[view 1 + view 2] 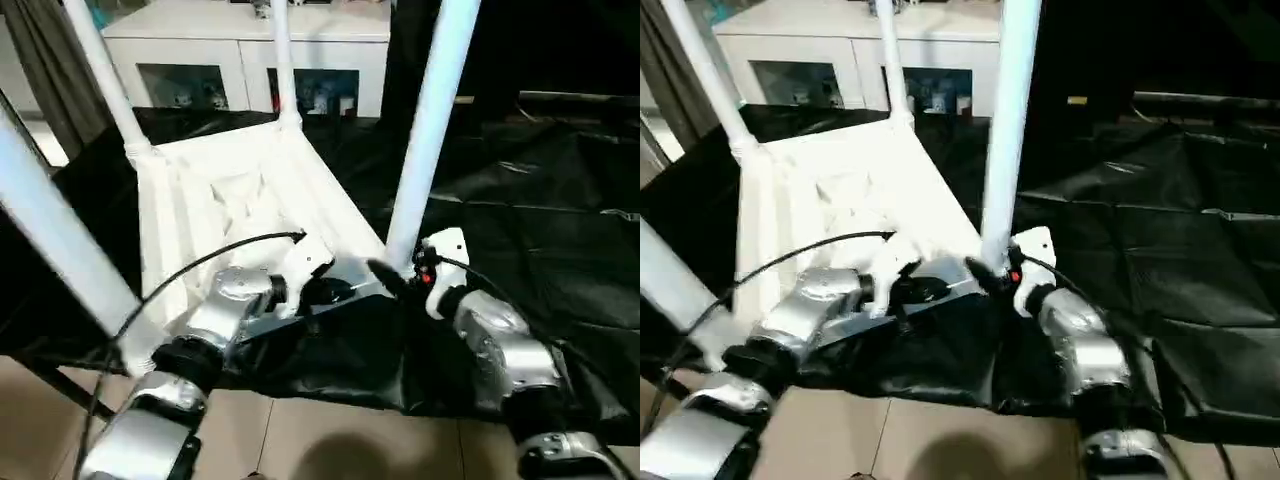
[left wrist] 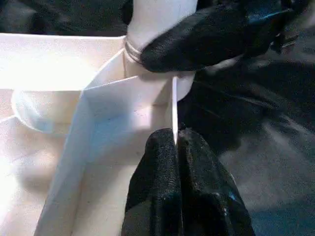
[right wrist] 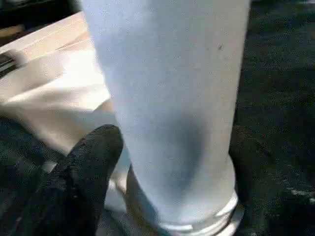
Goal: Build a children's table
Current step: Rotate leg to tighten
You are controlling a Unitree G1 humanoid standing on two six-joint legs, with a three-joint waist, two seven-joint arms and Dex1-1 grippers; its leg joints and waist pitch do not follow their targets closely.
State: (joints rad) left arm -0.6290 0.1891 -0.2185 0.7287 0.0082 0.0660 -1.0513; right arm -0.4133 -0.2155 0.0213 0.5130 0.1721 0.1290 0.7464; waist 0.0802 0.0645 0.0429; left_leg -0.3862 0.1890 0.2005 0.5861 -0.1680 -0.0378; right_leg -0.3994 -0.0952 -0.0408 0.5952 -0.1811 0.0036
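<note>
Upside down on crinkled black sheeting [image 1: 520, 200], the moulded white table top [image 1: 230, 200] carries smooth tubular legs [image 1: 432, 120]. Left gripper [image 2: 176, 147] pinches its thin rim; right gripper's [image 1: 395, 275] matte black fingers spread around one leg's base.

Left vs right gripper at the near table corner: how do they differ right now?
The left gripper is shut, pinching the thin rim wall of the upturned table top; the right gripper stands wider, its finger beside the near leg, just above the socket. The left grips a flat edge; the right is at a round upright tube. Both have black fingers and work the same corner.
</note>
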